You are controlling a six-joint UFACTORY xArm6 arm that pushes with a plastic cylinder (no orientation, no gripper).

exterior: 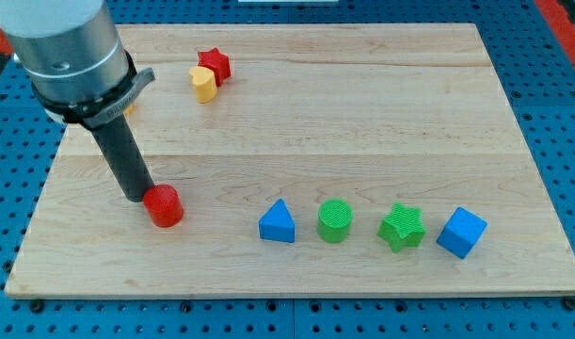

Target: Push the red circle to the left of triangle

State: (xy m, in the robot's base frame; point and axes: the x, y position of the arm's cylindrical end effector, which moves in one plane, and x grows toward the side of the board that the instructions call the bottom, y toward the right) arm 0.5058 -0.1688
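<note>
A: We've got our tip (136,197) down on the wooden board (296,113), low on the view's left, and it sits right against the red circle (163,206), touching it on its upper-left side.

B: And where does that put the red circle against the blue triangle (278,222)?

A: To the triangle's left, near it but clearly apart, with bare wood between them. The circle lies a touch higher in the view than the triangle's base.

B: The rest of the row?

A: Running toward the view's right from the triangle we see a green circle (335,220), a green star (401,226) and a blue cube (461,232), each just beside the next, none touching.

B: Up top?

A: A red star (214,63) with a yellow block (203,84) touching it from below-left. Its shape we can't quite make out. The arm's grey body covers the board's upper-left corner.

B: Any pincer to report?

A: None on this arm, only the dark rod, so there's nothing open, narrow or holding.
</note>
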